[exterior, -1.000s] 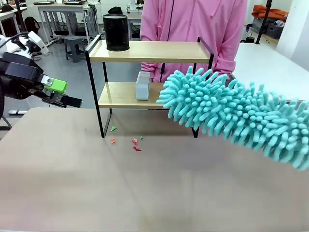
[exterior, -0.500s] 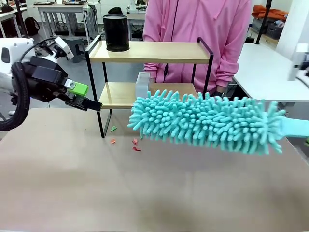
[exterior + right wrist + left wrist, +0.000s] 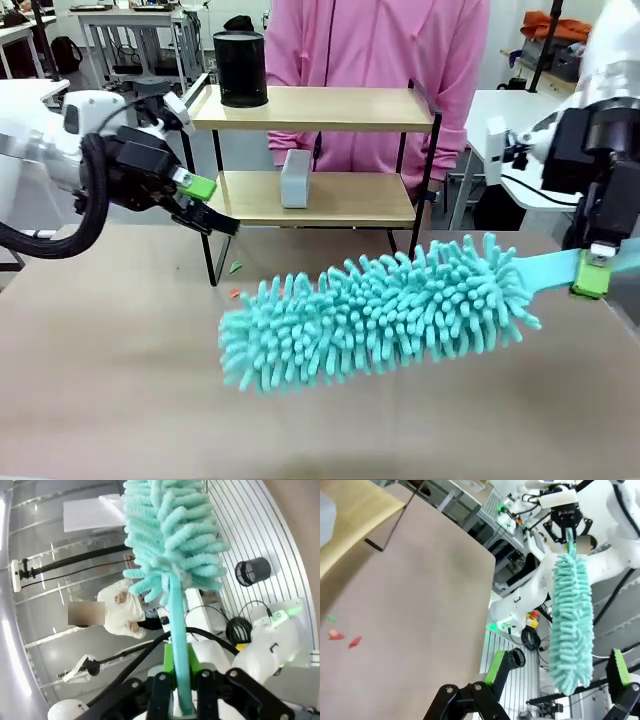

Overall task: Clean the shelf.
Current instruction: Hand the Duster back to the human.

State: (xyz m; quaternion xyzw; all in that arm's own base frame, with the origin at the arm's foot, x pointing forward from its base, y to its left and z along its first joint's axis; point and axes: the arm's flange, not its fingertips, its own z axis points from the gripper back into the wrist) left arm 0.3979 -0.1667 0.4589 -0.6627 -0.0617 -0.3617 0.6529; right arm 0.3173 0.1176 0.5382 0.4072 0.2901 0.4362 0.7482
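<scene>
The shelf [image 3: 310,107] stands at the table's far middle, with two light wooden boards on a black frame. A black cylinder [image 3: 240,67] sits on its top board and a small grey box [image 3: 295,178] on the lower one. My right gripper [image 3: 592,272] is shut on the handle of a teal fluffy duster [image 3: 380,315], whose head is held well above the table in front of the shelf. The right wrist view shows the handle [image 3: 178,645] clamped between the fingers. My left gripper [image 3: 210,205] is open and empty beside the shelf's left front leg. Its wrist view shows the duster [image 3: 570,625] farther off.
Small red and green scraps [image 3: 235,268] lie on the table [image 3: 120,380] by the shelf's left leg, also seen as scraps [image 3: 342,637] in the left wrist view. A person in a pink top [image 3: 380,45] stands right behind the shelf. White desks stand to the right.
The duster swung left and down, from in front of the shelf's lower board to lower in the front view, still well above the table. My right arm came into view. My left gripper moved right, up to the shelf's left leg.
</scene>
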